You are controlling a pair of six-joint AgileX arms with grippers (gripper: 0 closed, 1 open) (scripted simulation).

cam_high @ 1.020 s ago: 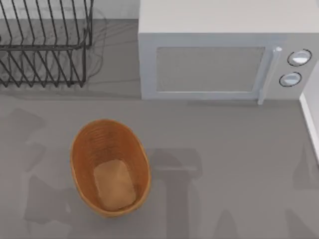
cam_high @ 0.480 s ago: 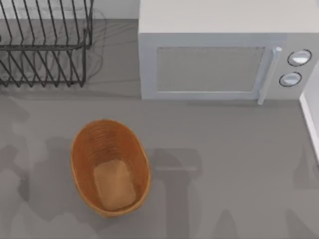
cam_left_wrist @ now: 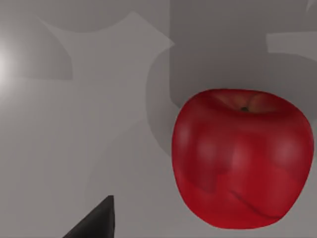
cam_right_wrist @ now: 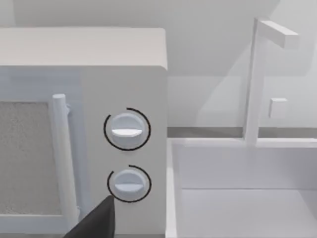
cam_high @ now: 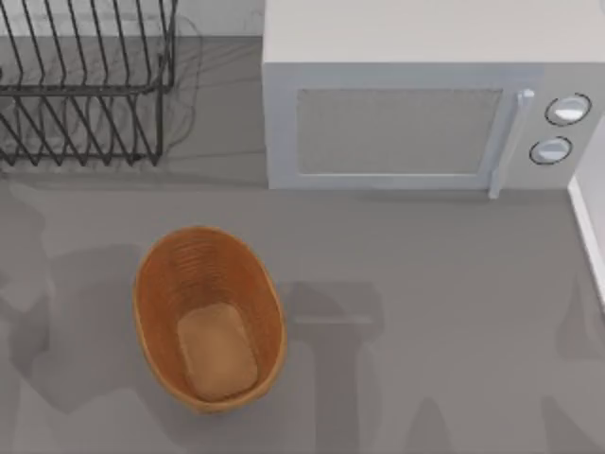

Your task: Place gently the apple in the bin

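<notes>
- On the grey table, toward its left, the wicker bin sits empty
- Under my left wrist lies the apple; my grip there I cannot tell

The apple is round, glossy and deep red, with a yellowish patch around its short dark stem. In the left wrist view it sits upright on the grey table, stem end up.

The bin is an oval woven wicker basket, orange-brown, with ribbed sides and a flat, lighter bottom. It stands upright and empty on the table, in the left half of the top view, its long axis slightly slanted.
</notes>
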